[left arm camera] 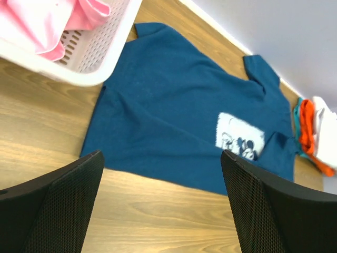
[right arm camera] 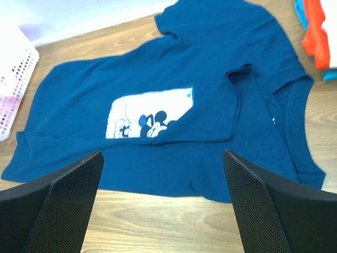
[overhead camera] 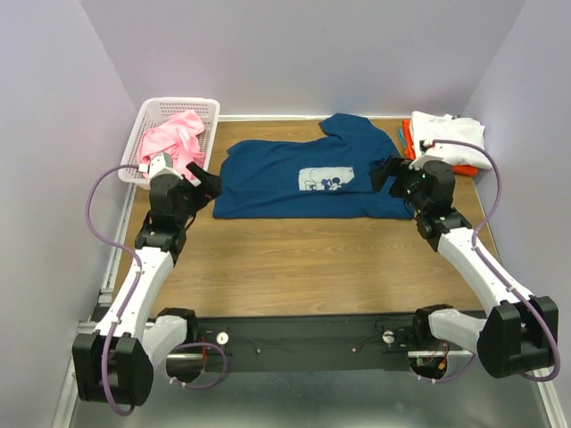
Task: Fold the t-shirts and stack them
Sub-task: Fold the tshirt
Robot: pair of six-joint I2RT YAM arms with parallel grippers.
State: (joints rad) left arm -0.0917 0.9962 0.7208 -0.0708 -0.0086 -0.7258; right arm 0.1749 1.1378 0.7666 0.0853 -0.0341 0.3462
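- A navy t-shirt (overhead camera: 308, 178) with a pale cartoon-mouse print lies flat by the far edge of the wooden counter (overhead camera: 303, 267). One sleeve is folded over the print's corner.
- The left gripper (overhead camera: 207, 185) hovers at the shirt's left edge, fingers spread and empty.
- The right gripper (overhead camera: 385, 171) hovers at its right edge, also spread.
- A pink t-shirt (overhead camera: 174, 138) sits in a white basket (overhead camera: 147, 116) at the far left corner.
- A white t-shirt (overhead camera: 446, 132) tops an orange t-shirt (overhead camera: 408, 138) at the far right corner.

Left arm (overhead camera: 143, 276) and right arm (overhead camera: 473, 259) stretch forward; left gripper (overhead camera: 207, 185) and right gripper (overhead camera: 385, 172) face inward, jaws spread wide.
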